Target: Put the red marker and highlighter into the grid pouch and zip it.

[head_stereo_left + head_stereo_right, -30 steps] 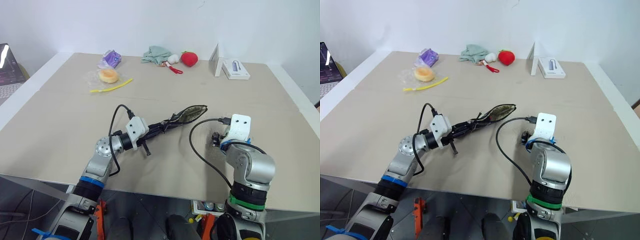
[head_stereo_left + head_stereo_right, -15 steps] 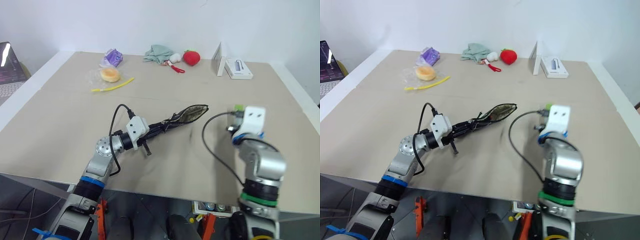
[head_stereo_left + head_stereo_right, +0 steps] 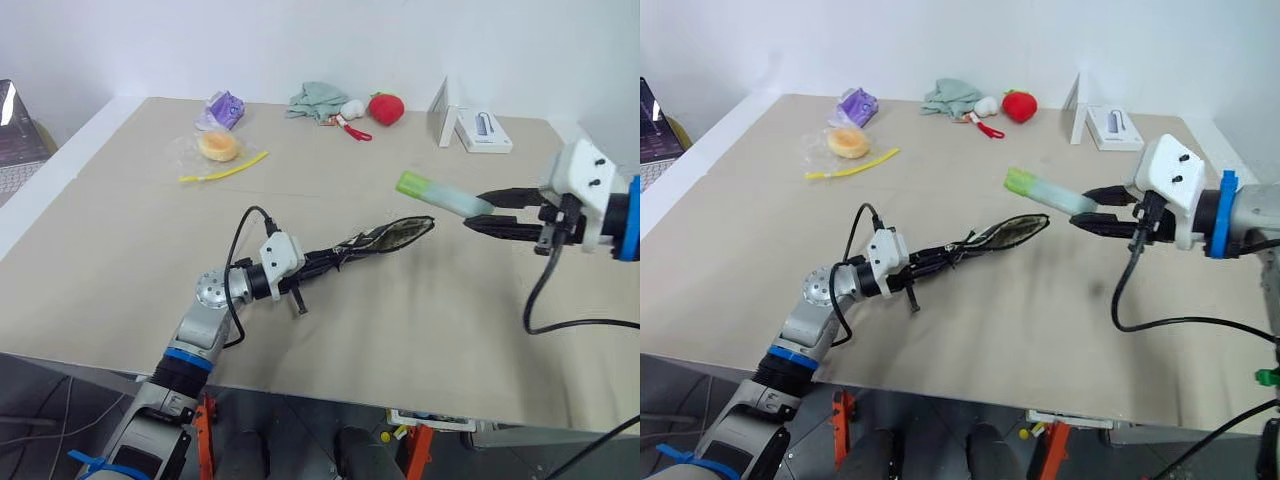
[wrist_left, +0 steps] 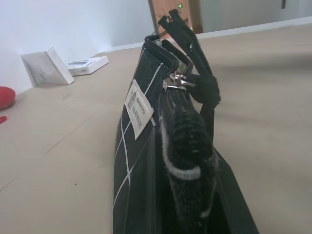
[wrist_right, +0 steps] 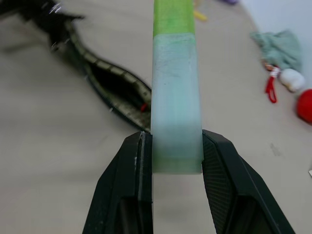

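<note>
Two arms share the job at the near edge of the bench (image 3: 120, 260). Left gripper (image 3: 318, 264) has its jaws clamped shut on one end of the grid pouch (image 3: 385, 237), holding it on edge near the bench's middle with the unzipped mouth up, apparently so the opening stays spread and steady for loading. Something red glints inside that mouth in the right wrist view, which is likely the red marker (image 5: 143, 106) already stowed, though too little shows to be sure. At about 3 o'clock from the pouch, the right gripper (image 3: 482, 210) pinches the highlighter (image 3: 442, 195) by its pale tail, jaws closed only to the pen's width, the green cap leading toward 9 o'clock, seemingly lined up for insertion. Beyond, toward 12 o'clock, lie a yellow stick (image 3: 222, 171), a wrapped bun (image 3: 217, 147), a green cloth (image 3: 314, 100), a strawberry plush (image 3: 386, 108) and a white box (image 3: 484, 132).
</note>
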Action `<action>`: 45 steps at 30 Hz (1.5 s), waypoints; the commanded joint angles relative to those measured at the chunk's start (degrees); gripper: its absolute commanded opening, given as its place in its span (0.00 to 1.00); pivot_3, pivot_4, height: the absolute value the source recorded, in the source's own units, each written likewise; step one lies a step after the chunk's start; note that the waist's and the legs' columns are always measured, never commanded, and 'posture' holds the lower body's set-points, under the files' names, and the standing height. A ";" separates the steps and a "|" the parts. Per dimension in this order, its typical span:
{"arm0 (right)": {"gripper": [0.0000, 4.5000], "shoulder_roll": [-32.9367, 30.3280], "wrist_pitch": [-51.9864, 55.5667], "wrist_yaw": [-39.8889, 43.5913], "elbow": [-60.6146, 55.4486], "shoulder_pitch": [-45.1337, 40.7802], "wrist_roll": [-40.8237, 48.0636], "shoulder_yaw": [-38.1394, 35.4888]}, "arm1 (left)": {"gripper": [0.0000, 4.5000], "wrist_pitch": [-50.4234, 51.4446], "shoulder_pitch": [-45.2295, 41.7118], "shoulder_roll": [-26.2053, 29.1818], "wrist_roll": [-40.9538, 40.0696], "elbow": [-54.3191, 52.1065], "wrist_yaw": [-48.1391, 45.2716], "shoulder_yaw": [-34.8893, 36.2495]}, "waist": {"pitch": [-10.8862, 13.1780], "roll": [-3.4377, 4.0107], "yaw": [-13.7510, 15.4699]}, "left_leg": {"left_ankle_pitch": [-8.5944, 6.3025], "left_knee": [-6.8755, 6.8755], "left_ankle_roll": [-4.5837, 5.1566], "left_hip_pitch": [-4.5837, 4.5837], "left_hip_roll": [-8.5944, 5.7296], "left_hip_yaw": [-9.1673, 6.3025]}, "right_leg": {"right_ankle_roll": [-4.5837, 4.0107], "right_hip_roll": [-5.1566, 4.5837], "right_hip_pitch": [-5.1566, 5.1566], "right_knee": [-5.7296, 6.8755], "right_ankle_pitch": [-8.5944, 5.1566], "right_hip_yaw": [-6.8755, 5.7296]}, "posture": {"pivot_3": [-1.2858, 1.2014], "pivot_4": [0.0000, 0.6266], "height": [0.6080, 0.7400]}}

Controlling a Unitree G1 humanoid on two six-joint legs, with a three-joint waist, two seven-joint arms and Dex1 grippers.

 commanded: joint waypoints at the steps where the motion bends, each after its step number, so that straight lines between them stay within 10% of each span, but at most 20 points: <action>1: 0.23 -3.20 -5.77 1.80 2.03 0.31 -4.61 2.24 | 0.00 -0.50 -1.51 -0.61 -0.77 -2.55 -0.62 -0.14 | 0.00 0.00 0.01 | 0.01 0.01 -0.01 0.00 0.00 -0.01 | 0.01 0.00 0.00 0.00 0.01 -0.01 | 0.52 0.24 0.92; 35: 0.23 5.22 -22.07 5.98 -0.53 -8.19 -17.67 18.81 | 0.00 0.15 -2.65 -3.83 0.43 -4.07 -3.45 -4.65 | 0.04 0.10 0.13 | 0.14 0.11 -0.24 0.00 0.00 -0.13 | -0.07 0.01 0.03 0.14 0.09 -0.09 | 0.52 0.24 0.92; 41: 0.92 6.86 -13.48 4.43 -0.92 -9.22 -10.92 12.97 | 0.00 0.70 -2.03 -3.89 0.53 -4.31 -3.11 -4.35 | 0.03 0.11 0.15 | 0.16 0.17 -0.27 0.00 0.00 -0.19 | -0.08 0.01 0.04 0.19 0.10 -0.13 | 0.52 0.24 0.92; 45: 0.99 7.52 -4.43 3.46 -3.37 -9.56 -2.51 7.90 | 0.00 0.98 -1.60 -3.70 0.46 -4.58 -2.97 -4.26 | 0.03 0.10 0.15 | 0.16 0.18 -0.27 -0.01 0.00 -0.24 | -0.09 0.01 0.06 0.21 0.11 -0.16 | 0.52 0.24 0.92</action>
